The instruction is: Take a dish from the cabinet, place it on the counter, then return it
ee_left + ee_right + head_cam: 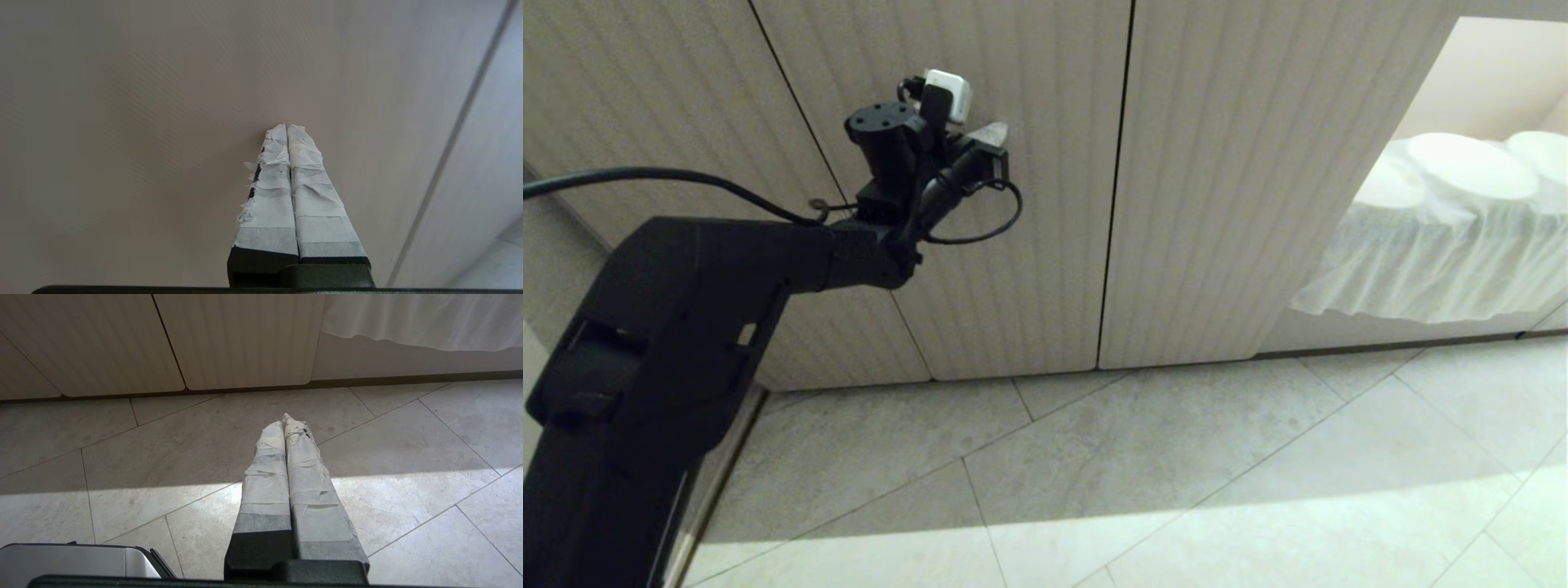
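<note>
Cabinet (pixel 1029 204) doors: pale beige, fine vertical fluting, thin dark seams between.
Floor (pixel 1176 474) tiles: light grey-beige, faintly mottled, thin grey grout lines running diagonally; bright sunlit band across near part.
Left arm (pixel 670 327): matte black, black cable; small white block near wrist.
Left gripper (pixel 287 127) fingers (pixel 269 196): white tape wrapping, frayed, black base.
Right gripper (pixel 284 418) fingers (pixel 265 486): white-grey tape, black base.
Cloth (pixel 1437 253) at far right: white, sheer, finely pleated.

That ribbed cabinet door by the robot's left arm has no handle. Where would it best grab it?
Probably its edge: the door has a fluted face with nothing to pinch. The dark seam beside it and the rounded lower corner leave a lip, so hook in from the side or below. The left gripper is shut.
</note>
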You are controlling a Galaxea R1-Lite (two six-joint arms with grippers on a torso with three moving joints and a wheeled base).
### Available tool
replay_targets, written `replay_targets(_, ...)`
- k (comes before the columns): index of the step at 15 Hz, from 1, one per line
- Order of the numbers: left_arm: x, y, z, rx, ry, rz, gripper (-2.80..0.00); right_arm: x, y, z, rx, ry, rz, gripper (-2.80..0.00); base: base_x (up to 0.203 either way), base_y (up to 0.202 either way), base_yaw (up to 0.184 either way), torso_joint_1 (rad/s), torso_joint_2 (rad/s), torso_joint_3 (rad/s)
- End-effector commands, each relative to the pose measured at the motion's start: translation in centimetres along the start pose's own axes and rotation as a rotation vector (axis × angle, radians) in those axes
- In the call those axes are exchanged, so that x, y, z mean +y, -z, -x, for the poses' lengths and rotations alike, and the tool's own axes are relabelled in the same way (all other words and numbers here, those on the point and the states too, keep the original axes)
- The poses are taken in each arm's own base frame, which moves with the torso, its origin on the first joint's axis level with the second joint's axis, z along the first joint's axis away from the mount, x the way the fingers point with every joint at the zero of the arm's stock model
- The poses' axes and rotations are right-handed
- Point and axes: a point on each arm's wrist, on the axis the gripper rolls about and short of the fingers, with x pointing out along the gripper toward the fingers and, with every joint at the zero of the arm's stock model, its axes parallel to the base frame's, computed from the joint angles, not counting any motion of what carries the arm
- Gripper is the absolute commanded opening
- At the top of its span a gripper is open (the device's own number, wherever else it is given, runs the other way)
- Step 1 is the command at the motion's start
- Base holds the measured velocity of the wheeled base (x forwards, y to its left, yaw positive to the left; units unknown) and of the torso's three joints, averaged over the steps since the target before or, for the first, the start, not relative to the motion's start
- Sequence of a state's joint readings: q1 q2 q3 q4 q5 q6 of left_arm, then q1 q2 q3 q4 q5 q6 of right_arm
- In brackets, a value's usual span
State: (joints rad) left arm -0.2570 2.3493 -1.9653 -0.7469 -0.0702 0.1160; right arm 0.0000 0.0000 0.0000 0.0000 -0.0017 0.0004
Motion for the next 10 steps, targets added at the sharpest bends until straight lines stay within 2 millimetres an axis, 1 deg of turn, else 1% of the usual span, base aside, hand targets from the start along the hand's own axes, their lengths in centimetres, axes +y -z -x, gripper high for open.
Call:
replay_targets(1, 2.4, -3.0, 1.0, -0.028, -0.058, -0.052, -2.8, 0.0, 0.0, 0.0, 0.0, 0.0, 0.0, -2.8, 0.0, 0.0, 0.0, 0.0, 0.0, 0.0)
replay_targets(3, 4.0, -4.6, 2.2, -0.011, -0.086, -0.101, -2.8, 0.0, 0.0, 0.0, 0.0, 0.0, 0.0, -2.8, 0.0, 0.0, 0.0, 0.0, 0.0, 0.0)
replay_targets(6, 5.4, -7.3, 4.9, 0.02, -0.111, -0.148, -2.8, 0.0, 0.0, 0.0, 0.0, 0.0, 0.0, -2.8, 0.0, 0.0, 0.0, 0.0, 0.0, 0.0)
replay_targets(9, 5.6, -9.9, 8.7, 0.065, -0.119, -0.206, -2.8, 0.0, 0.0, 0.0, 0.0, -0.001, 0.0, -2.8, 0.0, 0.0, 0.0, 0.0, 0.0, 0.0)
replay_targets(10, 5.5, -10.6, 10.5, 0.093, -0.115, -0.222, -2.8, 0.0, 0.0, 0.0, 0.0, 0.0, 0.0, -2.8, 0.0, 0.0, 0.0, 0.0, 0.0, 0.0)
